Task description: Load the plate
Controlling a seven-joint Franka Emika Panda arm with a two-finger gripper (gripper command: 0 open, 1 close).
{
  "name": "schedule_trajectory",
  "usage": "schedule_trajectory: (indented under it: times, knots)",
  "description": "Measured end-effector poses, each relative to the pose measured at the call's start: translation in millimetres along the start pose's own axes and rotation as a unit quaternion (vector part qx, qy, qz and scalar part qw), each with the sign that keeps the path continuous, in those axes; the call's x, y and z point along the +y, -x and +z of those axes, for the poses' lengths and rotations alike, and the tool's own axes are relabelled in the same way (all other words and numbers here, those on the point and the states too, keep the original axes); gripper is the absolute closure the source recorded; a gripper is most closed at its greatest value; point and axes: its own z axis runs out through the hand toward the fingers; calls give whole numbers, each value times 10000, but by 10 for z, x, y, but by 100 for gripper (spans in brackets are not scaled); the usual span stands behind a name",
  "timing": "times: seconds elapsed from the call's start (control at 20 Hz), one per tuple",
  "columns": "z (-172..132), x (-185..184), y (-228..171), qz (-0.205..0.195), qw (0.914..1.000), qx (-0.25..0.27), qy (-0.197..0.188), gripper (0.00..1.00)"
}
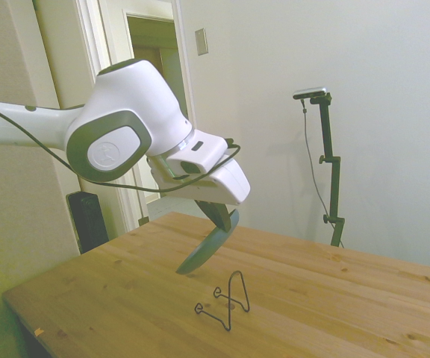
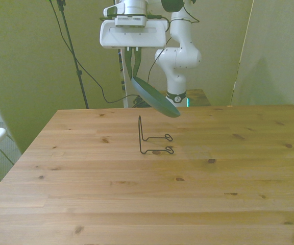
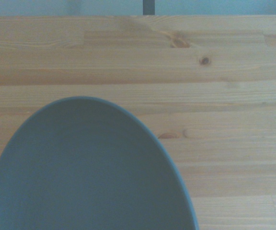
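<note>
Plate [image 2: 154, 96] is in the air, pinched at its upper rim by the pincer [image 2: 133, 74], whose two fingers are closed on that edge. It hangs tilted, low edge toward the front view's right. In the side view it slants down from the fingers, lower edge above the counter [image 2: 137, 204] and not touching it.

Near to far in the front view:
- Broad bare run of planked wood nearest the camera. Nothing on it.
- Wire rack [image 2: 153, 135] past the middle of the counter: one upright loop at the front view's left, two short feet running toward the front view's right. Stands free, nothing in it.
- Plate above and just behind the rack, clear of the wire.
- Arm and its base beyond the far edge.

Why held so, as I judge it: an edge grip leaves the lower rim free to drop onto the feet, and the tilt roughly suits a plate that is to lean on the upright. Loading not yet done; this looks like the carry-and-line-up stage.

Wrist view: plate's face fills the lower part, wood grain beyond, counter's far edge at top. Rack not visible there.

Room: open wood on all sides of the rack, counter edges well away from it. Thin wire looks light; a rim landing off-centre could likely push or tip it. Descent wants the lower rim over the feet, close against the upright.
</note>
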Motion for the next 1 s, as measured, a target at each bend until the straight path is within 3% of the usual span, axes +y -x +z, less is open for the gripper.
schedule_trajectory:
  times: [0.5, 0.8, 1.0]
  knots:
    - [-75, -268, 371, 166, 9965, 636, 510, 100]
    - [-31, -335, 452, 161, 9963, 620, 569, 100]
    - [30, -384, 527, 377, 9944, 695, 705, 100]
